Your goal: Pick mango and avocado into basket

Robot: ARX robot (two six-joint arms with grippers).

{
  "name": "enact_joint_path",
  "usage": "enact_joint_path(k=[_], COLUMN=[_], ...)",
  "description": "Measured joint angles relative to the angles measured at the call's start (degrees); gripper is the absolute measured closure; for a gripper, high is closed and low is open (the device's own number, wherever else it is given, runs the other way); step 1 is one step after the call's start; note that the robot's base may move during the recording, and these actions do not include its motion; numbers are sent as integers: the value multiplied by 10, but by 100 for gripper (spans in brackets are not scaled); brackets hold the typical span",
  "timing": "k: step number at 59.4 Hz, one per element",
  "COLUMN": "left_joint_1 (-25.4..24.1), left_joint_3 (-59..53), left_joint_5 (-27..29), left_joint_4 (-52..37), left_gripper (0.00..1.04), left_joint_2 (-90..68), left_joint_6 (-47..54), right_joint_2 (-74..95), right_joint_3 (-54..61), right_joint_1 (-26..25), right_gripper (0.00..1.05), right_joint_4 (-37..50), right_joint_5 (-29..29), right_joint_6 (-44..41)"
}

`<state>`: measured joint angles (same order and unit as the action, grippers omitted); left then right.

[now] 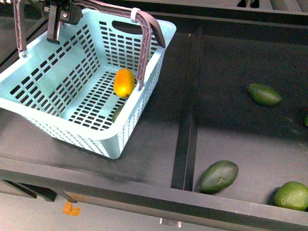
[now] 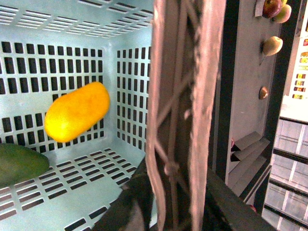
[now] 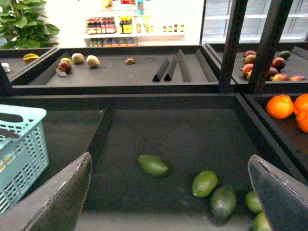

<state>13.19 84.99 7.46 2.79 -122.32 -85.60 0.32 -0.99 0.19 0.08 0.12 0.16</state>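
- The mango (image 1: 124,82) was a smooth, plump oval, evenly yellow-orange with no red blush, and it lay inside the basket (image 1: 53,86) on the slotted floor, near the wall on the right.
- In the left wrist view the mango (image 2: 77,111) showed the same plain, glossy skin and leaned against a slotted wall.
- A dark green avocado (image 2: 19,163) lay just beside the mango on the basket floor; in the front view only part of it (image 1: 117,113) showed past the rim of the right wall.
- The basket was light turquoise, rectangular, with slotted walls and floor, and stood on the dark counter (image 1: 159,144) at the left.
- Its brown handle (image 1: 147,41), fastened with a white tie (image 1: 134,14), rose over the rim.
- The left pincer (image 1: 57,24) hung above the basket's far left corner; I cannot tell how far its fingers were apart.
- The right pincer (image 3: 168,202) stood wide apart, holding nothing, above the neighbouring counter bay.
- Five more green fruits (image 1: 219,176) (image 1: 264,94) (image 1: 291,195) lay loose in that bay, well apart from the basket.
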Motion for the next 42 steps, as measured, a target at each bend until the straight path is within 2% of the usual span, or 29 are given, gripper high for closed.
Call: enact_joint_path(k=[15, 23, 34, 35, 38, 39, 42], left_joint_1=[-9, -17, -20, -21, -28, -29, -35], left_joint_3=[-53, -99, -118, -129, -214, -230, -327], left_joint_5=[18, 61, 65, 58, 28, 24, 12], left_joint_4=[28, 118, 147, 122, -71, -104, -298], left_gripper=[31, 7, 8, 10, 20, 22, 32], left_joint_2=[80, 162, 207, 208, 223, 225, 244], left_joint_6=[-24, -23, -19, 12, 136, 177, 339], right_joint_2=[0, 0, 0, 0, 0, 0, 0], right_joint_3=[0, 0, 0, 0, 0, 0, 0], right_joint_1=[0, 0, 0, 0, 0, 0, 0], right_gripper=[9, 9, 9, 9, 9, 9, 9], right_joint_4=[0, 0, 0, 0, 0, 0, 0], right_joint_5=[0, 0, 0, 0, 0, 0, 0], right_joint_6=[0, 0, 0, 0, 0, 0, 0])
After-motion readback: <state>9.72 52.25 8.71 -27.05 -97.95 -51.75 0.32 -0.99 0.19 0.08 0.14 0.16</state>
